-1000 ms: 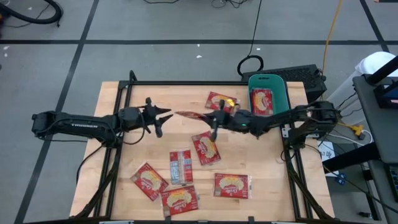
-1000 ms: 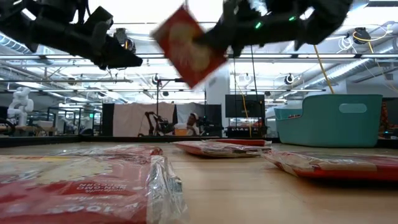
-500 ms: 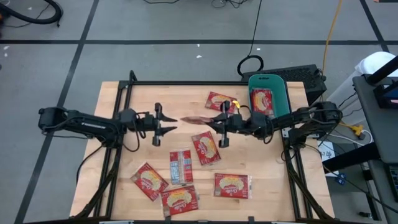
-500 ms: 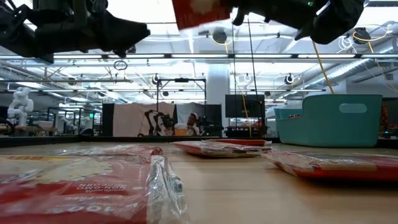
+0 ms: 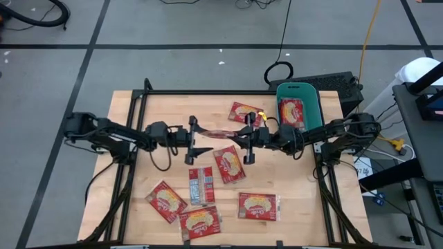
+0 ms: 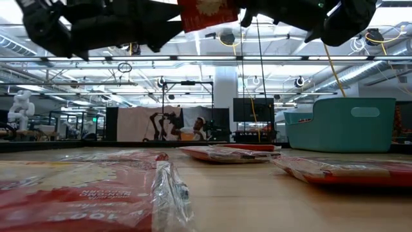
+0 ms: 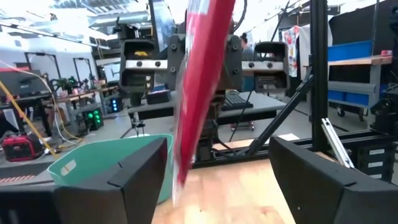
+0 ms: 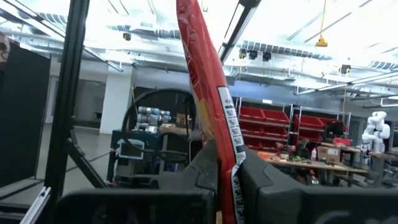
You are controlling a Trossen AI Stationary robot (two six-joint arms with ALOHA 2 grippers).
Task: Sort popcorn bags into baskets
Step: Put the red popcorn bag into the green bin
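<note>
My right pincer (image 5: 243, 133) is clamped on a popcorn bag (image 5: 223, 132), holding it edge-on in the air above the middle of the worktop (image 5: 131, 187). My left pincer (image 5: 197, 140) faces it with its fingers spread wide on either side of the bag's free end. The teal basket (image 5: 313, 104) sits at the worktop's far right corner with one bag (image 5: 291, 113) inside; I see more bags (image 5: 201, 223) flat on the wood.

The high camera looks straight down on the whole wooden table (image 5: 152, 166) from far above, and the low camera sits at table height, very near a bag, and faces level across the table to the room behind. Each wrist camera looks forward between its own fingers, facing the other arm. All four views share the raised popcorn bag (image 5: 220, 132) at mid-table.
</note>
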